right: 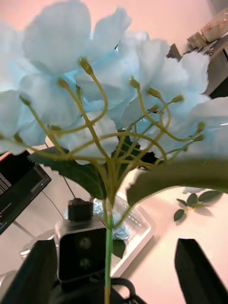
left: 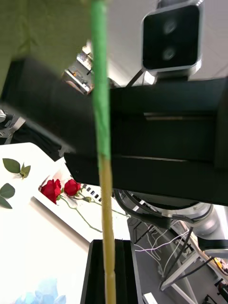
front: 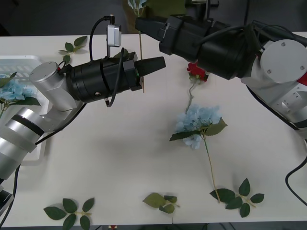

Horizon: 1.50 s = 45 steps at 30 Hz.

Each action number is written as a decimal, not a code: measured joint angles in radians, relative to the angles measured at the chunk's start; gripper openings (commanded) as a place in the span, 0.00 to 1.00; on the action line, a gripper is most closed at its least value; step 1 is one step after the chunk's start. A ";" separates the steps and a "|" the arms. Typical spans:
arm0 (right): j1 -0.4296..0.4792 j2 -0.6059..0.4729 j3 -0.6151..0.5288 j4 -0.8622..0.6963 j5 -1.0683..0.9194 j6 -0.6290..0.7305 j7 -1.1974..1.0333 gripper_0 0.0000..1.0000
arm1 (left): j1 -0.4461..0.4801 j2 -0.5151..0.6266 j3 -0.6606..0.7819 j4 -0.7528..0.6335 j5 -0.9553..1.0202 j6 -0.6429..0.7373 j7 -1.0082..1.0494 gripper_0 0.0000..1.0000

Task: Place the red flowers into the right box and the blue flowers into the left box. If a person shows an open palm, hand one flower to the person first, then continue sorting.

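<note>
Over on the left, the white slotted plastic crate [front: 19, 61] already has a pale blue flower [front: 12, 90] lying in it. The left black gripper [front: 154, 63] is clamped shut on a thin green-and-tan stem [front: 141, 52] held upright above the table. The right gripper [front: 141, 24] sits just above it with its black fingers spread either side of that stem, fluffy pale blue flower head [right: 102, 80] up top. Another blue hydrangea cluster [front: 197, 123] and a red rose [front: 196, 72] lie on the white table [front: 110, 167], right of the grippers.

Colours on my tabletop

Pale blue flowers [front: 196, 122], red flowers [front: 196, 72], green leaves, a white left box [front: 19, 61], my black jaws.
</note>
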 measured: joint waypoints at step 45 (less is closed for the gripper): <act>0.220 -0.262 -0.043 0.039 0.590 0.541 -0.453 0.78 | 0.005 1.029 -0.147 0.138 -0.562 0.392 0.424 0.00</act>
